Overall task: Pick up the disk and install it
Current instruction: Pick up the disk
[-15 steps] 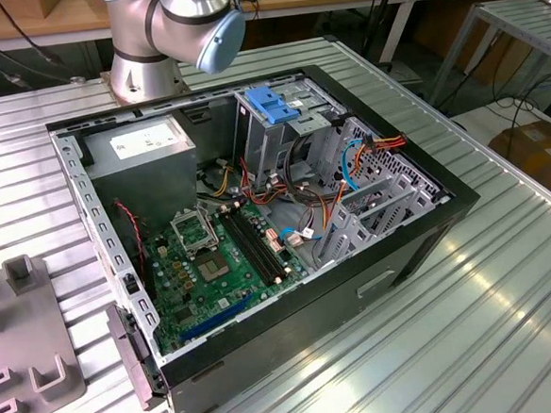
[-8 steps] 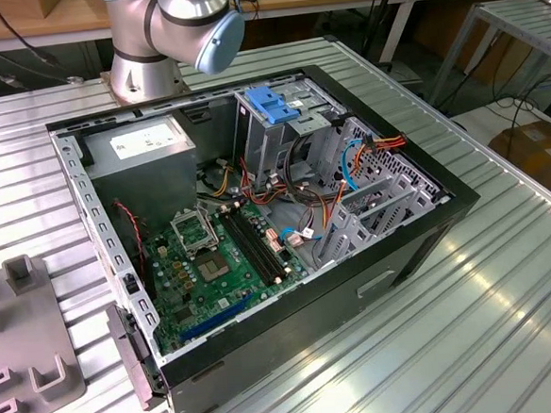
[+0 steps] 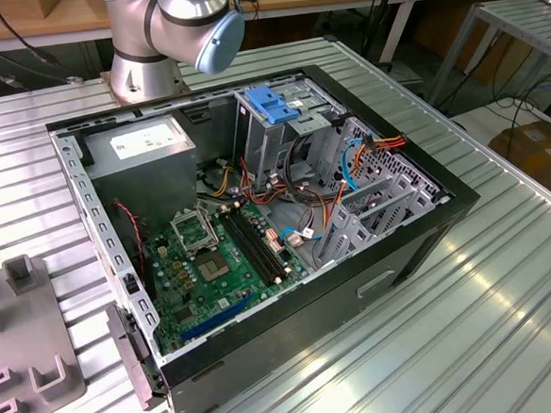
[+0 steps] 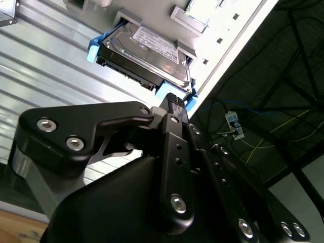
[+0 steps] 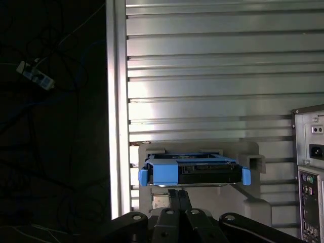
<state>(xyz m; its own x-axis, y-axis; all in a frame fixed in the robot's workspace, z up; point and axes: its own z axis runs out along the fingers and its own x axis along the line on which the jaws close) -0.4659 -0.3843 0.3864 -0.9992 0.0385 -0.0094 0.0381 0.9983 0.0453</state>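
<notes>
The disk [image 5: 207, 173] is a silver-grey drive with a light-blue bracket [image 5: 164, 173]. It rests in a grey holder [image 5: 250, 152] on the ribbed metal table, near the table's edge. In the second wrist view its white label faces up on the disk [image 4: 147, 50]. My gripper [image 5: 177, 193] hangs just short of the disk's blue-edged side, its two black fingers pressed together with nothing between them. In the second wrist view the gripper [image 4: 174, 101] has its tip close to the blue bracket; whether it touches is unclear.
The open computer case [image 3: 420, 244] lies on the table with the motherboard [image 3: 213, 258], power-supply box [image 3: 144, 145] and a metal cage with a blue tab [image 3: 273, 103]. The arm's base [image 3: 173, 25] stands behind it. A grey fixture [image 3: 24, 328] lies at the exterior view's left. The case's rear panel [image 5: 310, 177] is beside the holder.
</notes>
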